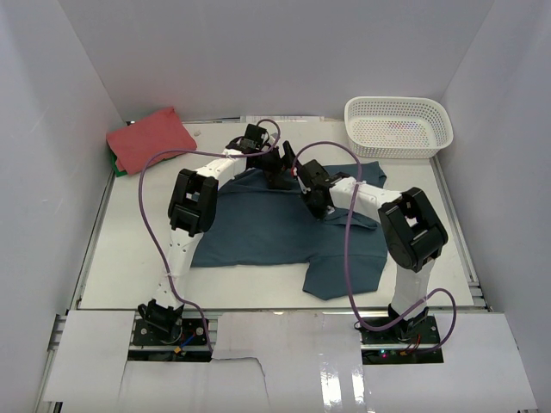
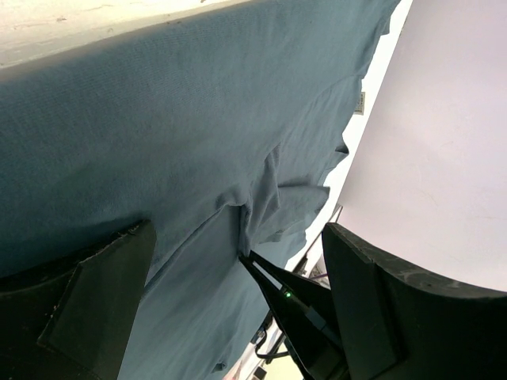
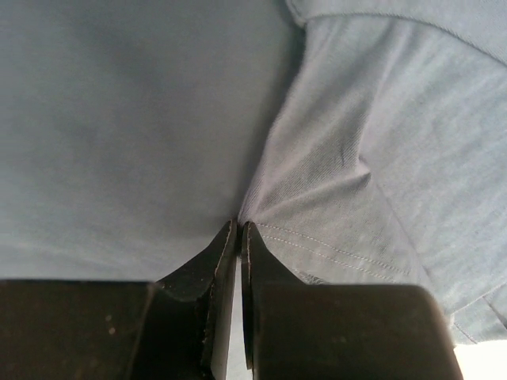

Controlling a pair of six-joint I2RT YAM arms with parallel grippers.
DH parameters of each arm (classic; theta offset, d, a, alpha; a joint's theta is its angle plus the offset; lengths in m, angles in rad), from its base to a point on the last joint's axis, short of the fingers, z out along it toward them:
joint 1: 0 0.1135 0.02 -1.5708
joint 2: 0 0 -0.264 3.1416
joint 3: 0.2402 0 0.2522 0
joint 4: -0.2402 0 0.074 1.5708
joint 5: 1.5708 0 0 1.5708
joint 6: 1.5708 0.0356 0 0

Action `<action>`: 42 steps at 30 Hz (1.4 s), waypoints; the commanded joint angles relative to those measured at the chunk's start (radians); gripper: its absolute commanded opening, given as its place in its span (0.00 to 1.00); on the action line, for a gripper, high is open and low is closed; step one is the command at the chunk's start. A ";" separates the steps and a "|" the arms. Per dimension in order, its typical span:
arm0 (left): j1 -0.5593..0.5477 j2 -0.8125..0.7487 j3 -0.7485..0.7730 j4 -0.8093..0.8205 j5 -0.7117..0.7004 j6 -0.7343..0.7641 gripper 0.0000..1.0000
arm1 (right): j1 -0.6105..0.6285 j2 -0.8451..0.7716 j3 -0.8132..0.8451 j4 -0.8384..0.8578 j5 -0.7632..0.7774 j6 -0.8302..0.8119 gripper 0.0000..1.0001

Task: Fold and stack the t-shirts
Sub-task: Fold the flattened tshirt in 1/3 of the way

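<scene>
The dark teal-blue t-shirt (image 1: 275,228) lies spread on the table, one part folded toward the front right. It fills the left wrist view (image 2: 158,142) and the right wrist view (image 3: 142,119). My right gripper (image 1: 303,186) is shut on a pinch of its cloth near the shirt's upper middle (image 3: 239,226); it also shows in the left wrist view (image 2: 242,255). My left gripper (image 1: 277,172) hovers just beside it over the shirt, jaws wide open and empty (image 2: 238,229). The coral-red t-shirt (image 1: 151,139) lies folded at the back left corner.
A white lattice basket (image 1: 398,126) stands at the back right. Something green (image 1: 117,169) peeks from under the red shirt. White walls enclose the table on three sides. Purple cables loop from both arms.
</scene>
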 commanded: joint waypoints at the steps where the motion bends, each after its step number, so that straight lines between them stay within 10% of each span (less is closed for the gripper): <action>1: 0.000 -0.048 -0.009 0.005 0.005 0.015 0.97 | 0.003 -0.047 0.055 -0.036 -0.061 0.017 0.08; 13: 0.000 -0.052 -0.021 0.005 0.004 0.024 0.97 | 0.003 0.018 0.188 -0.150 -0.216 0.148 0.08; 29: 0.000 -0.055 -0.029 0.005 0.010 0.034 0.97 | -0.060 0.004 0.279 -0.285 -0.279 0.191 0.36; 42: 0.000 -0.077 -0.042 -0.001 0.007 0.048 0.97 | -0.464 -0.114 0.121 -0.096 -0.240 0.312 0.36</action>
